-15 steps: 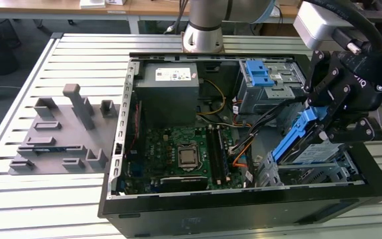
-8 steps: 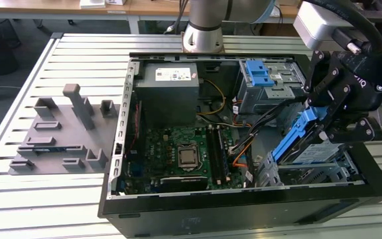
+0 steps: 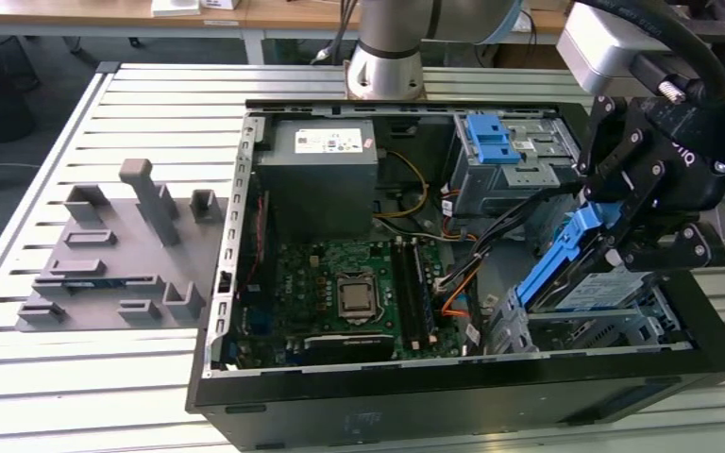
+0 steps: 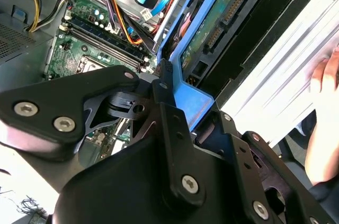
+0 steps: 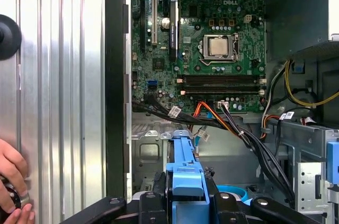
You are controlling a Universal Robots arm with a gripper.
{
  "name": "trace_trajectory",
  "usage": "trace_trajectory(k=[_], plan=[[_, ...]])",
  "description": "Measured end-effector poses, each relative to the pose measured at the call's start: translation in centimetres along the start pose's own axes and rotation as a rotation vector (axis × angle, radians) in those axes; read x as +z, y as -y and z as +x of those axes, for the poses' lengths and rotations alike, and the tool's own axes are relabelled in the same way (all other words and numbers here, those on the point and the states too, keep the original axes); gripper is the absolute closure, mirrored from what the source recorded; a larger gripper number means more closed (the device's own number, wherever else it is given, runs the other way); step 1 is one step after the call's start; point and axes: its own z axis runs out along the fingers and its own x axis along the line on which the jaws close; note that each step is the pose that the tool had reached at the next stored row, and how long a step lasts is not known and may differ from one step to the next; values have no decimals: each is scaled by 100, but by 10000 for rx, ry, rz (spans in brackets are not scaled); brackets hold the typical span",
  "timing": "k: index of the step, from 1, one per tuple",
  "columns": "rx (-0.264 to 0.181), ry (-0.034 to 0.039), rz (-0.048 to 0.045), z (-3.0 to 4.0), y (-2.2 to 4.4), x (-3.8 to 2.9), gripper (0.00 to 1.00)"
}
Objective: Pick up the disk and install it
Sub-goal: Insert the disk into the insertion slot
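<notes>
Here — jaws clamped on disk point(image 3: 551, 264).

From my station I see a white sticker point(image 3: 332, 142) with dark print on the grey power supply point(image 3: 318, 189), in the corner of the computer case point(image 3: 463, 396) nearest the arm's base, and a white-and-blue label on the disk point(image 3: 596, 288) at the case's opposite side; both are too fine for me to read. Short white lettering stands on the black body of the gripper point(image 3: 615, 253). In the first wrist view, more white lettering stands on the motherboard point(image 5: 175, 44) beside the CPU socket point(image 5: 218, 47).
</notes>
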Motion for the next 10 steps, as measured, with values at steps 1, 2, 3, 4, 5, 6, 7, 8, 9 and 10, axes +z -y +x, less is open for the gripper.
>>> trace_trajectory(k=[1, 2, 3, 4, 5, 6, 7, 8, 9, 10], plan=[[0, -1, 0, 0, 0, 1, 63], [0, -4, 1, 0, 0, 1, 63], [0, -20, 2, -1, 0, 2, 63], [0, -58, 4, -1, 0, 1, 63], [1, -109, 6, -1, 0, 1, 63], [1, -151, 8, -2, 0, 2, 63], [2, -180, 11, -1, 0, 2, 63], [2, -188, 13, -1, 0, 3, 63], [2, -188, 14, -1, 0, 3, 63], [2, -189, 14, -1, 0, 3, 63]])
